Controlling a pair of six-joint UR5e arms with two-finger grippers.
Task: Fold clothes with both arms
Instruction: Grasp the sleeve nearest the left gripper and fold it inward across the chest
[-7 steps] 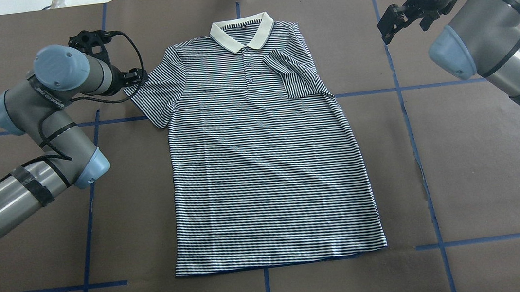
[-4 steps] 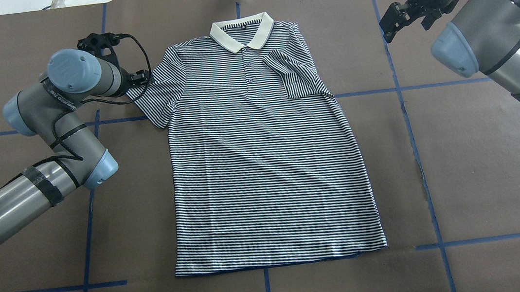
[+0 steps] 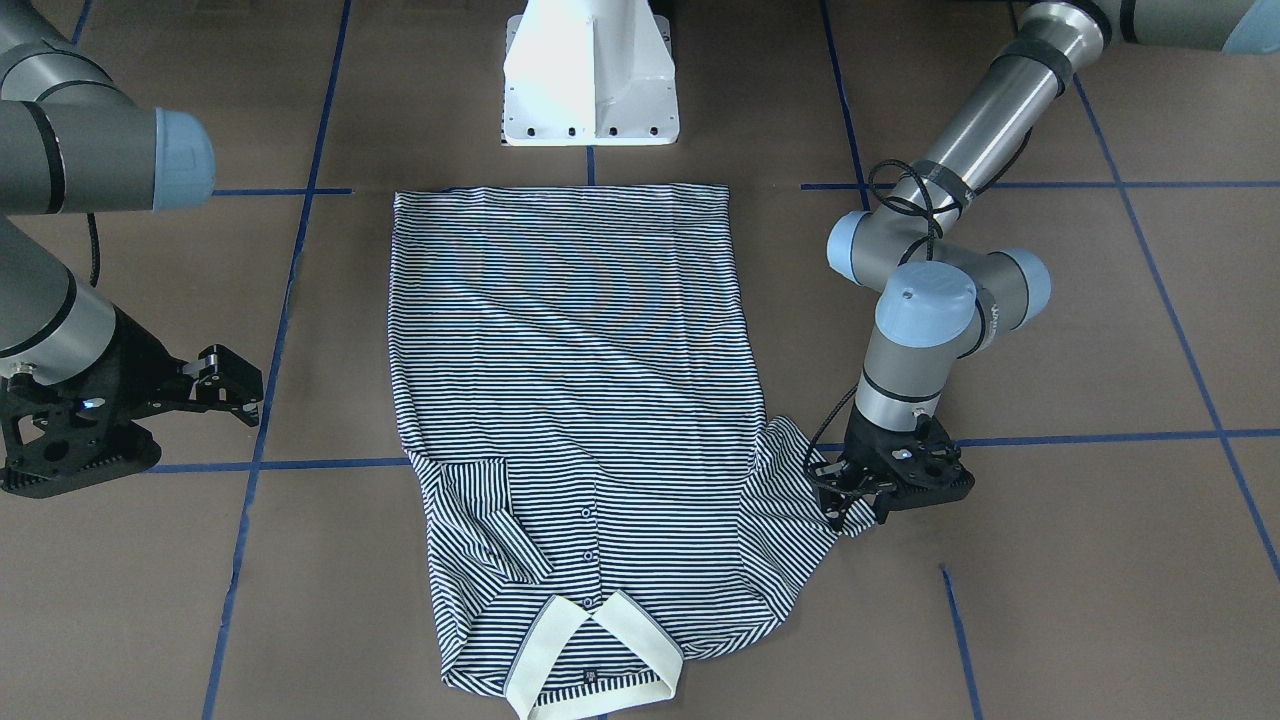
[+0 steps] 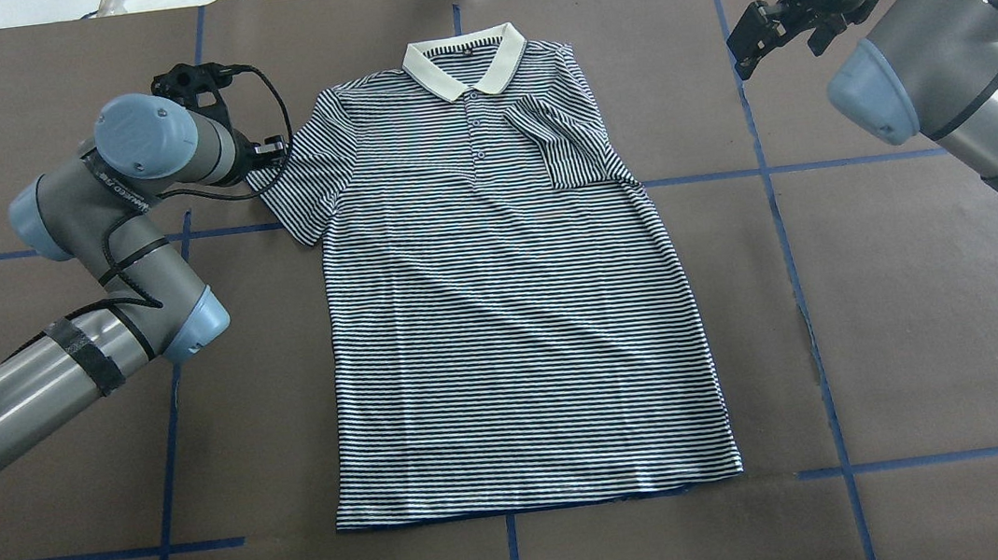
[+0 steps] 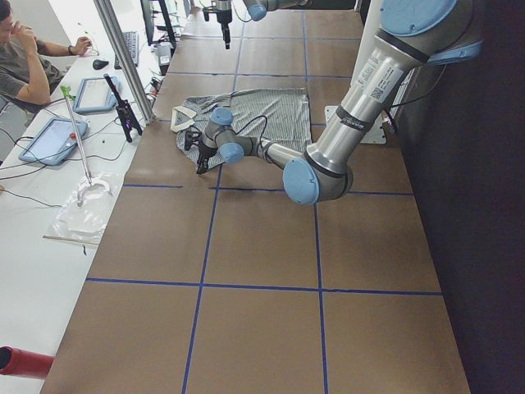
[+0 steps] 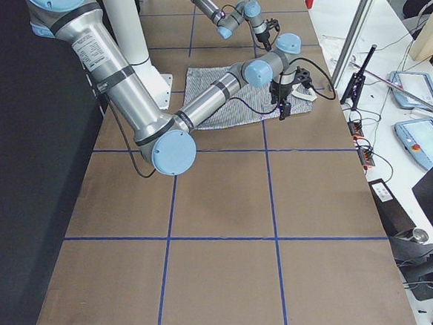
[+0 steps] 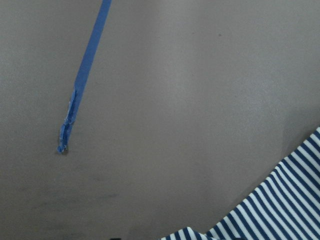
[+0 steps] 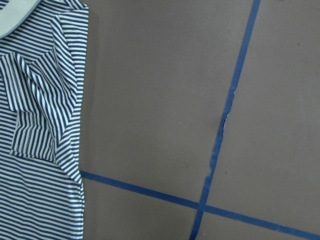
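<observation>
While the left arm (image 4: pixel 111 258) reaches in from the left edge of the tabletop (image 4: pixel 935 315) with its elbow bent, the left gripper (image 4: pixel 266 149) sits low at the outer hem of one sleeve (image 4: pixel 304 180), touching or almost touching the cloth. Its fingers are still parted at that hem, not yet closed on it, though the black wrist and a looping cable (image 4: pixel 272 99) hide them from above. The left wrist camera shows only a striped corner of the sleeve over bare brown paper, with a blue tape line (image 7: pixel 85 80) nearby.

Next comes the shirt (image 4: pixel 503 317), which lies flat and face up in the middle of the tabletop. Its cream collar (image 4: pixel 465 63) points toward the far edge, and its straight hem (image 4: pixel 538 499) lies toward the near edge, close to the white base (image 3: pixel 590 75). A row of buttons (image 4: pixel 478 127) runs down from the collar. The sleeve by the left gripper is spread out to the side. The other sleeve (image 4: pixel 568 145) is turned in over the chest, creased, with its edge slanting across the stripes.

Further right, well apart from the shirt, the right gripper (image 4: pixel 749 45) hangs above bare paper near the far right corner, its fingers parted and holding nothing. The right arm (image 4: pixel 935 61) slopes back from it toward the right edge.
</observation>
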